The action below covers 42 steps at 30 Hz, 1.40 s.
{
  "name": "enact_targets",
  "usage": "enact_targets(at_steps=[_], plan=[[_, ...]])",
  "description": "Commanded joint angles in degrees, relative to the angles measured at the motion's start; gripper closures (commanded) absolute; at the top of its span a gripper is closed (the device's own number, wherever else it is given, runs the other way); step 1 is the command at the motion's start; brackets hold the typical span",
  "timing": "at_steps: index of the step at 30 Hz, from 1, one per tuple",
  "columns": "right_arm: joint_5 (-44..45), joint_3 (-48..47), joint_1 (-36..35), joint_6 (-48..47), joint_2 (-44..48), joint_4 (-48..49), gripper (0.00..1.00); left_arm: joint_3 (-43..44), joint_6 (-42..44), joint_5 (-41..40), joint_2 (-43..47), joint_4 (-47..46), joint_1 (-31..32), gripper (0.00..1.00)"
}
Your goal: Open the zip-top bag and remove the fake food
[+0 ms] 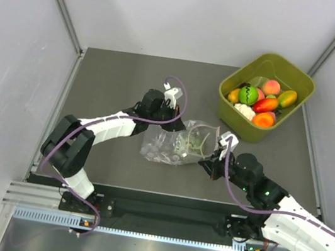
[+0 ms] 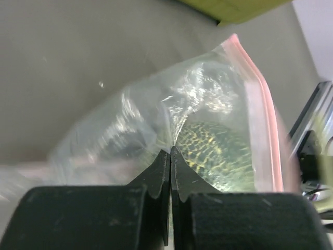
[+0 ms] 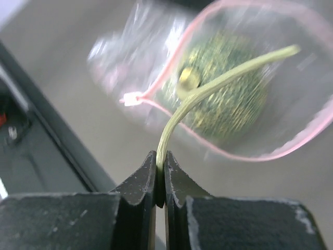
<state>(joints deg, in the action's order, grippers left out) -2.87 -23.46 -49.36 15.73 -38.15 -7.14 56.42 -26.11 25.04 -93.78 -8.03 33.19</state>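
At table (image 1: 110, 84) centre, left tool (image 2: 170, 151) is fully closed, pinching film of the zip-top bag (image 1: 168, 143). Right tool (image 3: 160, 156) is fully closed on the pale stem (image 3: 223, 75) of the fake food (image 3: 229, 99), a netted green piece. Pink zip strip (image 2: 260, 104) gapes, so opening looks done. The piece appears still within the mouth, so extraction remains.

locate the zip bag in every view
Top external: bag at table centre, near the tub.
Left wrist: bag mid-frame, pinched by the left tool.
Right wrist: bag in the upper half, above the right tool gripping a stem.
Shared landmark: the netted green fruit inside it.
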Motion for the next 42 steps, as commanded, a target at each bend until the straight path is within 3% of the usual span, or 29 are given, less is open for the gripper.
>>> enact_targets(at_steps=[1, 16, 24, 35, 42], plan=[[6.8, -6.6, -0.8, 0.0, 2.0, 1.9, 1.00, -1.7, 3.5, -0.4, 0.7, 2.1, -0.1, 1.00], [25.1, -14.2, -0.7, -3.3, -6.7, 11.0, 1.00, -16.2, 3.6, 2.6, 5.4, -8.1, 0.6, 1.00], [30.6, -15.3, -0.5, -2.9, -11.0, 21.9, 1.00, -19.7, 5.7, 2.9, 4.1, -13.6, 6.6, 1.00], [32.8, -21.4, 1.5, -6.0, -18.3, 24.4, 1.00, -17.7, 6.7, 2.0, -0.8, -13.0, 9.3, 1.00], [27.0, -26.6, 7.1, -7.0, -19.6, 20.4, 1.00, -19.5, 8.4, -8.1, 4.9, -10.2, 9.1, 1.00]])
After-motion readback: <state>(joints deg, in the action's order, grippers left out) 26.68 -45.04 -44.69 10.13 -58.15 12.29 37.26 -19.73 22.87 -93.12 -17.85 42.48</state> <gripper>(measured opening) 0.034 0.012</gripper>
